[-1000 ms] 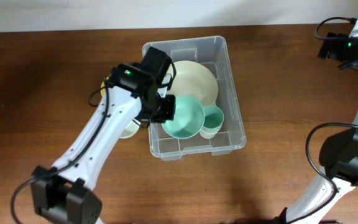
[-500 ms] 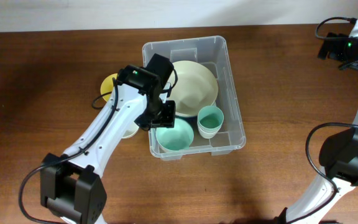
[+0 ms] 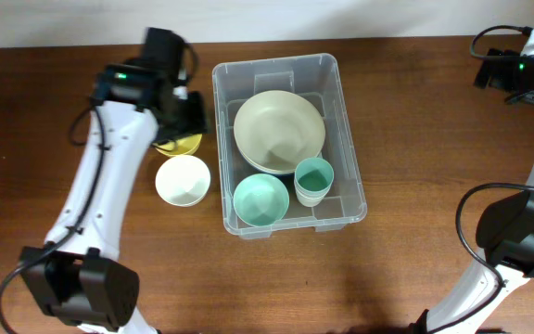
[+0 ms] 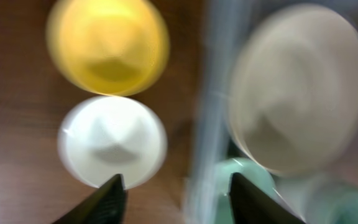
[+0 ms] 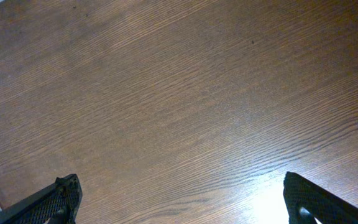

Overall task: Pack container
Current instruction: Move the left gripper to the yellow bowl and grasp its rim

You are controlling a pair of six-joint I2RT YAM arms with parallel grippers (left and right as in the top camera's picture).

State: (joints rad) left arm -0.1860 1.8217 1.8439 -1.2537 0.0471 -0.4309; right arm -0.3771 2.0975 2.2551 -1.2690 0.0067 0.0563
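Note:
The clear plastic container (image 3: 276, 65) stands mid-table. Inside it lie a large cream bowl (image 3: 279, 130), a teal bowl (image 3: 260, 199) and a teal cup (image 3: 314, 179). My left gripper (image 3: 189, 117) hovers outside the bin's left wall, over a yellow bowl (image 3: 180, 145), with a white bowl (image 3: 183, 180) just in front. In the blurred left wrist view the left gripper (image 4: 180, 200) is open and holds nothing; the yellow bowl (image 4: 107, 46), white bowl (image 4: 112, 140) and container wall (image 4: 211, 74) lie below. My right gripper (image 5: 185, 202) is open over bare wood.
The right arm (image 3: 519, 70) stays at the far right edge, well away from the bin. Brown wooden tabletop (image 3: 434, 139) surrounds the container, and a pale wall strip runs along the back edge.
My left gripper opened and let go of the teal bowl, which now rests in the bin's front-left corner. The left arm then swung out to the left, over the yellow bowl. The right arm has not moved.

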